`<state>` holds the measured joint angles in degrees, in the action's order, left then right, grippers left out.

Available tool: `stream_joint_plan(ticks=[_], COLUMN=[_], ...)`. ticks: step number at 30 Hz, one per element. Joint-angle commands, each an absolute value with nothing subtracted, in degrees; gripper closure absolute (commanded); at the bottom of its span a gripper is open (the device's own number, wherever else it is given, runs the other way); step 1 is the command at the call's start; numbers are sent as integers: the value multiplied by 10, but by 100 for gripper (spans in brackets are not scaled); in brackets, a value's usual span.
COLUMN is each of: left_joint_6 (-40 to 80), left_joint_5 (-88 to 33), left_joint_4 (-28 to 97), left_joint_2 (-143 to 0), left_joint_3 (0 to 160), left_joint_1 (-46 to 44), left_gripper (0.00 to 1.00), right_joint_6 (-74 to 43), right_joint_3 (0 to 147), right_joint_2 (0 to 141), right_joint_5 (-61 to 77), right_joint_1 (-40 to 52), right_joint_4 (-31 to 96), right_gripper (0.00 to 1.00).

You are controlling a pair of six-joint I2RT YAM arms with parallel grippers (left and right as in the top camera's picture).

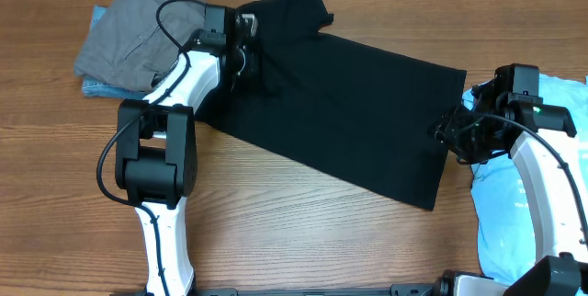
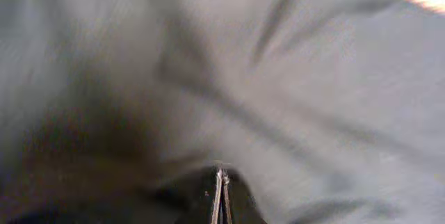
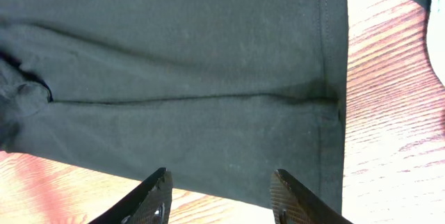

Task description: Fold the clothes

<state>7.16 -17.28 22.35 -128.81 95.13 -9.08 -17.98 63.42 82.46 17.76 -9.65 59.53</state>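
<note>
Black T-shirt (image 1: 349, 121) is spread out flat on the wooden table (image 1: 303, 232), running diagonally from upper left down to lower right, so it sits right between the 2 arms. The left gripper (image 1: 246, 52) is down on the shirt's upper-left end, near the sleeve. Its wrist cam is super blurry and basically all dark cloth, but the 2 fingers (image 2: 221, 196) look pressed tight together with creases running toward them, so it looks shut but not holding the fabric yet.

The right gripper (image 1: 452, 132) is at the shirt's right edge. In its own cam the 2 fingers (image 3: 154, 195) are spread wide apart with nothing between them, and the stitched hem and a fold line lie just ahead of the tips, so it's released.

Off to the upper left there's a grey garment (image 1: 129, 29) lying on a blue piece (image 1: 90, 85), just beside the left arm. A light blue T-shirt (image 1: 505, 213) sits under the right arm, at the table's right side.
</note>
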Motion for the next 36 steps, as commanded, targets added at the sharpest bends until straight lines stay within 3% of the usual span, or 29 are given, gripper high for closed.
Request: stream_joint_plan(ticks=[1, 8, 11, 14, 32, 36], left_joint_6=[121, 64, 37, 9, 39, 61], left_joint_5=[-256, -249, -197, -121, -139, -219], left_joint_4=[210, 332, 487, 556, 285, 219], left_joint_2=[-1294, -1294, -1294, -1297, -1300, -1298], left_joint_3=[1011, 1103, 1133, 1100, 906, 927], left_joint_1=[-94, -85, -77, -79, -85, -88], left_gripper=[93, 78, 96, 96, 96, 96], right_joint_6=[-180, -180, -180, -180, -180, -180], right_joint_3=[641, 641, 641, 641, 641, 641], right_joint_2=[825, 825, 825, 825, 825, 825], right_joint_5=[176, 176, 176, 176, 176, 176], right_joint_1=[-93, -93, -93, -93, -93, -93], right_joint_4=[593, 595, 597, 596, 582, 582], right_gripper=[51, 50, 50, 50, 50, 50])
